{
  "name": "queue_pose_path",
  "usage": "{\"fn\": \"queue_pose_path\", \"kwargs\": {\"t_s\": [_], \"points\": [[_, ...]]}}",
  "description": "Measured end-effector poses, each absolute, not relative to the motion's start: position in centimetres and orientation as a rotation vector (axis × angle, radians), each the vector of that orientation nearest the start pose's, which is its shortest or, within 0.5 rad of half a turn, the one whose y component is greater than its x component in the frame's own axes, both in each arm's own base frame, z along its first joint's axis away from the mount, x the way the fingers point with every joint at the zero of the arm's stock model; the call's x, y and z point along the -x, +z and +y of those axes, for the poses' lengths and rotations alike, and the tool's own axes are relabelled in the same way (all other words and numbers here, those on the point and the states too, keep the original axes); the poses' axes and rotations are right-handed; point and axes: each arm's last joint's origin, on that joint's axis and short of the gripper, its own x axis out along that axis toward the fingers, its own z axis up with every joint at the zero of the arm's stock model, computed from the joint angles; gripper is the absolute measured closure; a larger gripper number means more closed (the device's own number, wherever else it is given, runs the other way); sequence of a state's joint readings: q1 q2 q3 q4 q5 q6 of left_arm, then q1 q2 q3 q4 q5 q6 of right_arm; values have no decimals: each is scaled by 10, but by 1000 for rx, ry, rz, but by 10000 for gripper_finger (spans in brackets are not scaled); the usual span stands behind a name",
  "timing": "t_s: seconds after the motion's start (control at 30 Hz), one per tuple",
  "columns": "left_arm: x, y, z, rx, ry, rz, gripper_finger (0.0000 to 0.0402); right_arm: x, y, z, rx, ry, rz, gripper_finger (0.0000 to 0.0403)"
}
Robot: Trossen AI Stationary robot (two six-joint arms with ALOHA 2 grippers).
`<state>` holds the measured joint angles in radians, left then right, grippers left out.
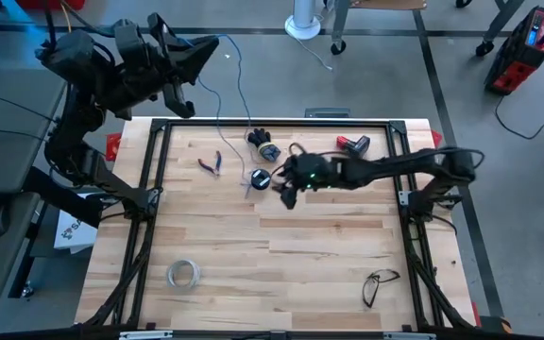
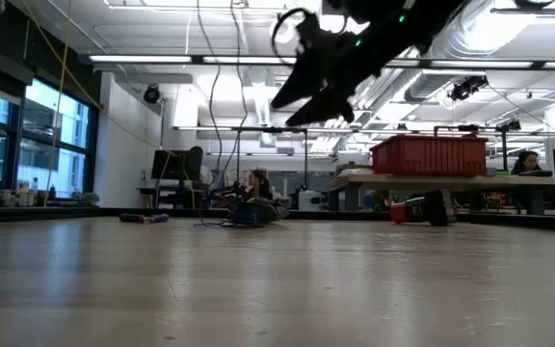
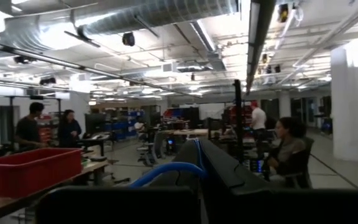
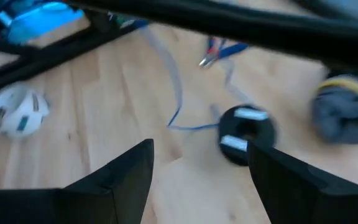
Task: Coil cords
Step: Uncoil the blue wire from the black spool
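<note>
Two dark fingers of the right gripper [image 4: 197, 180] stand wide apart with nothing between them; it hangs above the tabletop, touching nothing, as the low view also shows [image 2: 321, 96]. From above, the right gripper [image 1: 288, 192] sits just beside the spool, toward the middle of the table [image 1: 281, 255].

One small round dark spool [image 4: 247, 135] lies flat on the wood just past the open fingers, bearing two pale labels. One thin bluish-grey wire [image 4: 178, 99] runs from beside the spool in a loose curve toward the table's far edge; in the high view the wire [image 1: 241, 90] goes on over that edge up to the left gripper, and the spool [image 1: 261, 178] lies in the far half of the table.

One pair of pliers [image 1: 209, 164] with red and blue handles lies left of the spool. One whitish ring [image 1: 184, 274] lies near the front left corner, and one pair of glasses [image 1: 378, 283] near the front right. One dark bundle with yellow [image 4: 344, 109] lies beyond the spool.

Off the table's far left corner, the left gripper [image 1: 192, 71] is raised; it is shut.
</note>
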<state>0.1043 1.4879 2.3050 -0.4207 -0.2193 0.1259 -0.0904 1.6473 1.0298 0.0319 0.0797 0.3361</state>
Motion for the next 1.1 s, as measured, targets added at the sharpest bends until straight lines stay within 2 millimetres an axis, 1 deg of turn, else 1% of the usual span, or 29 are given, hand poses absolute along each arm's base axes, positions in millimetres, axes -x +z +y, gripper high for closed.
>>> {"fn": "queue_pose_path", "kwargs": {"t_s": [0.07,0.2,0.27,0.37,0.47,0.57,0.73,0.87,0.97,1.1], "points": [[-208,624,28,-106,354,-376,401,-362,208,-31,-359,-226,554,154],[-203,626,29,-85,377,-393,401,-378,192,-19,-368,-195,505,154],[-202,626,29,-73,394,-395,401,-387,183,-12,-306,-215,495,154],[-202,626,29,-71,395,-395,401,-402,170,-5,-169,-257,489,154],[-202,627,29,-59,393,-411,401,-417,164,0,-90,-260,487,154],[-201,628,29,-40,389,-426,401,-435,165,2,-63,-266,462,154],[-201,631,29,-11,385,-467,401,-468,165,2,74,-253,436,154],[-201,634,29,23,377,-507,401,-490,167,-2,61,-296,435,154],[-201,633,29,17,379,-504,401,-499,174,-4,57,-345,439,154],[-201,633,29,16,377,-503,401,-502,182,-4,69,-375,455,154]]}}
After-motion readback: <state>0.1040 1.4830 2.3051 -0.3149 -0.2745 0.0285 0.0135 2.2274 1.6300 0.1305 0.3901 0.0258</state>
